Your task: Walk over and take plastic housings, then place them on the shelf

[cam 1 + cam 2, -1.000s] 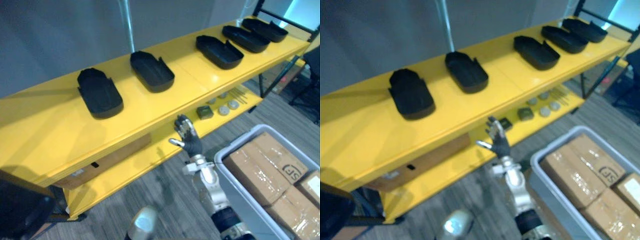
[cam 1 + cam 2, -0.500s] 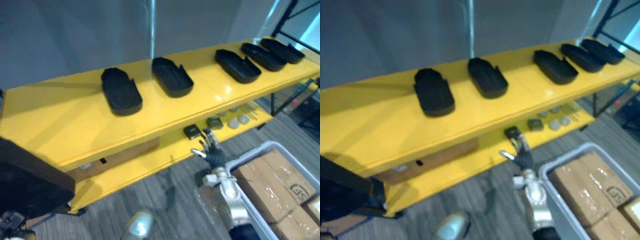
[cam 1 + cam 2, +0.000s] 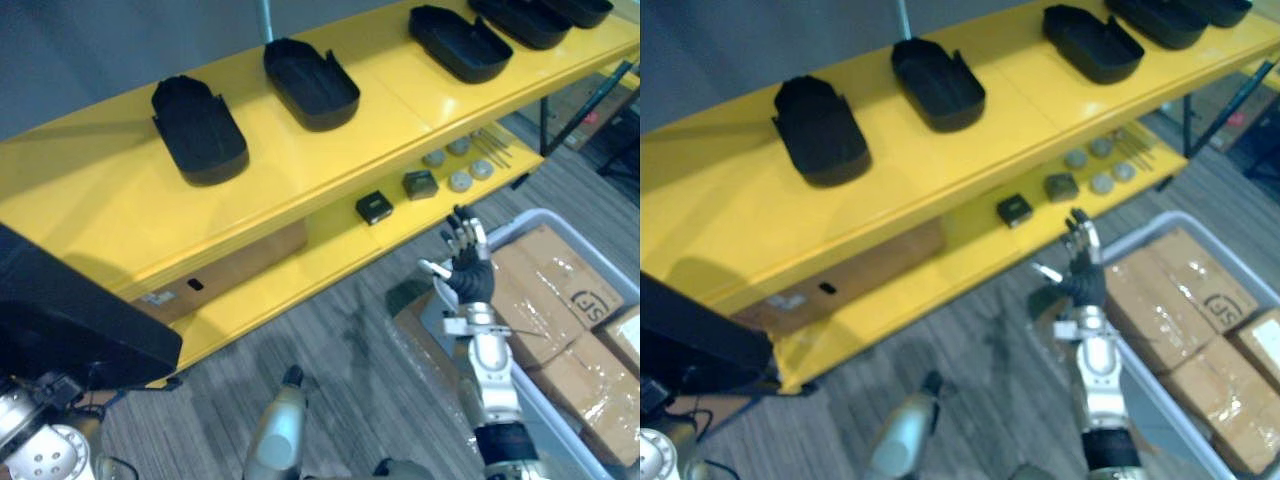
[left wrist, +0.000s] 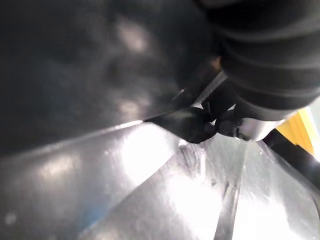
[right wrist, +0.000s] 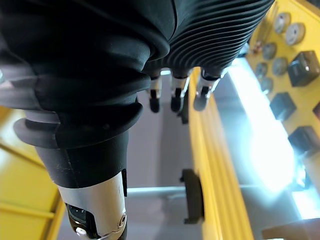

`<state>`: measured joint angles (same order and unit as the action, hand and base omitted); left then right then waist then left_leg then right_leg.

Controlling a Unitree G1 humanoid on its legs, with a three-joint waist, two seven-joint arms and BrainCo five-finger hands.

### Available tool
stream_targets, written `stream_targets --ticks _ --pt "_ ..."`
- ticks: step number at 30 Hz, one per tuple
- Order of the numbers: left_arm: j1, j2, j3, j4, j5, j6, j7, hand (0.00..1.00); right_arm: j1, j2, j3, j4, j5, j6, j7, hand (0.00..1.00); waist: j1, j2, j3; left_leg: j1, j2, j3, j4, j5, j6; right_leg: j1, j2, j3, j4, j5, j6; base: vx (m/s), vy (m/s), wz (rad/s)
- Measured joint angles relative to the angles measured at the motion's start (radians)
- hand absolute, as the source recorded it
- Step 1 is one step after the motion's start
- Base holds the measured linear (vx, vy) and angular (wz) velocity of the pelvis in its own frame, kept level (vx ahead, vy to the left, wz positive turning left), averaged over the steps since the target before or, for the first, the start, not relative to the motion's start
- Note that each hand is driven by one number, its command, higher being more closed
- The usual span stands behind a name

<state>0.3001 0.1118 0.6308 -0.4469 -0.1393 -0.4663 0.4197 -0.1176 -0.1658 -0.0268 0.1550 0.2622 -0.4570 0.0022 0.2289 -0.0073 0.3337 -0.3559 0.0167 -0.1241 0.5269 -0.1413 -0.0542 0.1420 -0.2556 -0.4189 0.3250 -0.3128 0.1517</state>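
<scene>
Black oblong open-topped plastic housings (image 3: 200, 135) sit in a spaced row on the top tier of the yellow two-tier shelf (image 3: 90, 215), openings up, none touching. The right hand (image 3: 468, 268) is raised in front of the lower tier, by the corner of the grey plastic bin (image 3: 510, 226) of taped cardboard boxes (image 3: 545, 285). Its fingers (image 5: 176, 100) are straight with nothing in them. The left hand (image 4: 265, 60) is up against a big dark surface, and its finger state can't be told.

The housings look like thin-walled moulded shells: likely light, stiff and smooth enough to slip. The best hold is probably across the narrow width, thumb inside a side wall and fingers outside, away from the notched end.

The head views give the row of housings. The right wrist view gives the straight fingers and, close up, the small dark blocks (image 5: 305, 67) and round discs (image 5: 282, 22) on the lower tier. There is a large black shape (image 3: 70, 320) at the near left edge; can't say whether it is a housing.
</scene>
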Motion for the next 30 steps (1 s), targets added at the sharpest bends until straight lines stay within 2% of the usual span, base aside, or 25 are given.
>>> stream_targets --ticks 1,2,3,4,5,6,7,9,10,11,12,14,15,16,17,18,19,20,21,22,23,25,27,28,30 --pt "0.005 0.0 0.006 -0.003 0.0 -0.001 -0.004 1.0 0.018 0.013 -0.015 -0.01 0.001 -0.001 -0.002 0.0 0.005 -0.017 -0.001 -0.019 -0.007 0.022 0.066 -0.033 0.042 0.018 -0.008 -0.016 -0.003 -0.01 -0.011 0.17 0.125 0.37" --pt "0.017 -0.002 0.014 -0.004 0.0 -0.009 -0.016 1.0 0.064 0.028 -0.035 -0.043 0.004 -0.009 -0.011 0.0 -0.001 -0.015 -0.01 -0.023 -0.016 0.058 0.122 -0.098 0.088 0.044 -0.004 -0.03 0.042 -0.012 -0.043 0.26 0.183 0.61" --pt "0.035 -0.002 0.024 -0.002 0.0 -0.018 -0.034 1.0 0.099 0.031 -0.036 -0.063 0.003 -0.027 -0.034 0.0 0.003 -0.015 -0.012 -0.032 -0.031 0.04 0.17 -0.146 0.056 -0.022 -0.041 0.019 0.238 0.005 -0.09 0.27 0.179 0.64" --pt "0.039 0.0 0.026 -0.002 -0.001 -0.018 -0.041 1.0 0.109 0.035 -0.037 -0.061 0.002 -0.028 -0.045 0.0 0.001 -0.023 -0.014 -0.03 -0.045 0.026 0.182 -0.161 0.065 -0.07 -0.056 0.058 0.333 0.035 -0.121 0.26 0.231 0.71" --pt "0.046 0.006 0.029 -0.004 0.0 -0.018 -0.055 1.0 0.113 0.048 -0.041 -0.056 -0.001 -0.028 -0.059 0.0 -0.005 -0.04 -0.023 -0.017 -0.063 0.008 0.18 -0.181 0.077 -0.146 -0.082 0.119 0.479 0.142 -0.137 0.3 0.199 0.63" --pt "0.043 0.01 0.033 -0.005 -0.002 -0.018 -0.067 1.0 0.098 0.048 -0.05 -0.055 -0.008 -0.029 -0.068 0.0 -0.007 -0.032 -0.019 0.015 -0.07 -0.012 0.177 -0.194 0.102 -0.184 -0.074 0.155 0.557 0.086 -0.096 0.32 0.155 0.54" --pt "0.038 0.01 0.036 -0.005 -0.002 -0.018 -0.072 1.0 0.084 0.048 -0.056 -0.054 -0.016 -0.029 -0.07 0.0 -0.008 -0.032 -0.019 0.038 -0.07 -0.019 0.171 -0.199 0.108 -0.197 -0.068 0.161 0.559 0.051 -0.088 0.38 0.108 0.35" --pt "0.016 0.024 0.045 -0.005 -0.009 -0.017 -0.086 1.0 0.028 0.035 -0.1 -0.055 -0.049 -0.03 -0.075 0.0 -0.015 -0.016 -0.02 0.126 -0.07 -0.051 0.119 -0.202 0.103 -0.254 0.001 0.186 0.416 -0.01 -0.068 0.38 0.075 0.38" --pt "0.001 0.034 0.045 -0.005 -0.01 -0.016 -0.089 1.0 0.016 0.023 -0.116 -0.056 -0.05 -0.03 -0.079 0.0 -0.019 -0.012 -0.02 0.143 -0.07 -0.063 0.104 -0.203 0.102 -0.275 0.024 0.203 0.364 -0.01 -0.067 0.31 0.035 0.68" --pt "-0.031 0.056 0.045 -0.005 -0.01 -0.015 -0.094 1.0 -0.003 -0.01 -0.15 -0.063 -0.053 -0.029 -0.092 0.0 -0.03 0.002 -0.023 0.166 -0.072 -0.1 0.088 -0.205 0.097 -0.32 0.068 0.258 0.27 -0.004 -0.058 0.37 0.004 0.95" --pt "-0.064 0.075 0.044 -0.005 -0.011 -0.014 -0.099 1.0 -0.012 -0.048 -0.193 -0.077 -0.059 -0.028 -0.109 0.0 -0.043 0.007 -0.03 0.184 -0.083 -0.149 0.079 -0.212 0.085 -0.352 0.096 0.322 0.181 0.015 -0.031 0.31 -0.025 1.13" --pt "-0.106 0.093 0.033 -0.004 -0.015 -0.011 -0.115 1.0 -0.014 -0.094 -0.259 -0.113 -0.08 -0.019 -0.163 0.0 -0.073 0.016 -0.041 0.206 -0.107 -0.241 0.073 -0.223 0.066 -0.383 0.11 0.418 0.091 0.054 -0.022 0.33 -0.114 1.38" --pt "-0.115 0.098 0.019 -0.005 -0.019 -0.011 -0.119 1.0 -0.013 -0.104 -0.278 -0.129 -0.08 -0.016 -0.179 0.0 -0.078 0.017 -0.042 0.22 -0.114 -0.27 0.072 -0.23 0.055 -0.386 0.112 0.445 0.082 0.064 -0.029 0.37 -0.236 1.59" --pt "-0.126 0.111 -0.008 -0.007 -0.021 -0.01 -0.125 1.0 -0.012 -0.113 -0.315 -0.171 -0.079 -0.008 -0.207 0.0 -0.08 0.014 -0.044 0.246 -0.122 -0.307 0.072 -0.245 0.029 -0.387 0.11 0.48 0.09 0.077 -0.023 0.38 -0.32 1.48" --pt "-0.124 0.123 -0.027 -0.027 -0.022 0.0 -0.143 1.0 -0.01 -0.113 -0.34 -0.229 -0.08 0.001 -0.241 0.0 -0.08 -0.008 -0.064 0.254 -0.124 -0.307 0.071 -0.261 0.001 -0.388 0.096 0.48 0.111 0.092 -0.026 0.44 -0.436 1.72" --pt "-0.105 0.123 -0.04 -0.069 -0.022 0.014 -0.161 1.0 -0.007 -0.113 -0.358 -0.296 -0.08 0.001 -0.265 0.0 -0.079 -0.035 -0.089 0.245 -0.117 -0.256 0.071 -0.278 -0.015 -0.383 0.077 0.466 0.123 0.124 -0.032 0.41 -0.482 1.58" --pt "-0.083 0.096 -0.066 -0.105 -0.034 0.011 -0.177 1.0 -0.016 -0.131 -0.364 -0.347 -0.084 -0.002 -0.293 0.0 -0.077 -0.045 -0.106 0.233 -0.078 -0.191 0.097 -0.304 -0.033 -0.378 0.075 0.433 0.15 0.142 0.024 0.32 -0.478 1.19" --pt "-0.069 0.072 -0.089 -0.119 -0.045 0.013 -0.186 1.0 -0.025 -0.145 -0.364 -0.356 -0.085 -0.002 -0.306 0.0 -0.076 -0.016 -0.112 0.221 -0.036 -0.159 0.112 -0.309 -0.041 -0.366 0.099 0.405 0.153 0.136 0.01 0.18 -0.312 0.75" --pt "-0.054 0.064 -0.109 -0.13 -0.051 0.015 -0.189 1.0 -0.028 -0.151 -0.363 -0.359 -0.087 -0.002 -0.318 0.0 -0.074 0.002 -0.119 0.207 0.003 -0.109 0.112 -0.308 -0.041 -0.363 0.112 0.383 0.147 0.131 -0.001 0.14 -0.308 0.55" --pt "-0.059 0.065 -0.137 -0.132 -0.05 0.015 -0.186 1.0 -0.049 -0.157 -0.368 -0.358 -0.113 -0.002 -0.367 0.0 -0.079 0.029 -0.12 0.183 0.061 -0.024 0.083 -0.291 -0.055 -0.369 0.125 0.35 0.144 0.131 -0.012 0.09 -0.218 0.54" --pt "-0.089 0.067 -0.162 -0.123 -0.045 0.018 -0.18 1.0 -0.059 -0.153 -0.383 -0.35 -0.166 -0.002 -0.432 0.0 -0.08 0.045 -0.115 0.179 0.081 0.014 0.021 -0.255 -0.063 -0.383 0.123 0.335 0.136 0.139 -0.025 0.11 -0.297 0.44" --pt "-0.114 0.067 -0.184 -0.108 -0.045 0.019 -0.164 1.0 -0.045 -0.152 -0.389 -0.338 -0.217 0.0 -0.497 0.0 -0.088 0.053 -0.116 0.19 0.081 0.028 -0.044 -0.219 -0.072 -0.385 0.119 0.332 0.114 0.15 -0.036 0.05 -0.15 0.14" --pt "-0.154 0.068 -0.18 -0.069 -0.018 0.021 -0.101 1.0 -0.006 -0.148 -0.453 -0.335 -0.294 0.001 -0.631 0.0 -0.134 0.072 -0.104 0.236 0.084 0.055 -0.114 -0.189 -0.072 -0.353 0.117 0.332 0.075 0.16 -0.044 0.06 -0.06 -0.04" --pt "-0.154 0.068 -0.18 -0.057 -0.009 0.023 -0.088 1.0 0.007 -0.147 -0.477 -0.335 -0.31 0.001 -0.665 0.0 -0.143 0.072 -0.102 0.241 0.085 0.063 -0.122 -0.188 -0.07 -0.343 0.117 0.333 0.068 0.161 -0.044 0.06 0.005 -0.15" --pt "-0.157 0.072 -0.169 -0.028 -0.006 0.041 -0.054 1.0 0.066 -0.138 -0.598 -0.335 -0.332 0.0 -0.788 0.0 -0.175 0.067 -0.097 0.28 0.087 0.104 -0.144 -0.186 -0.068 -0.311 0.115 0.341 0.044 0.166 -0.043 0.05 0.042 -0.18"
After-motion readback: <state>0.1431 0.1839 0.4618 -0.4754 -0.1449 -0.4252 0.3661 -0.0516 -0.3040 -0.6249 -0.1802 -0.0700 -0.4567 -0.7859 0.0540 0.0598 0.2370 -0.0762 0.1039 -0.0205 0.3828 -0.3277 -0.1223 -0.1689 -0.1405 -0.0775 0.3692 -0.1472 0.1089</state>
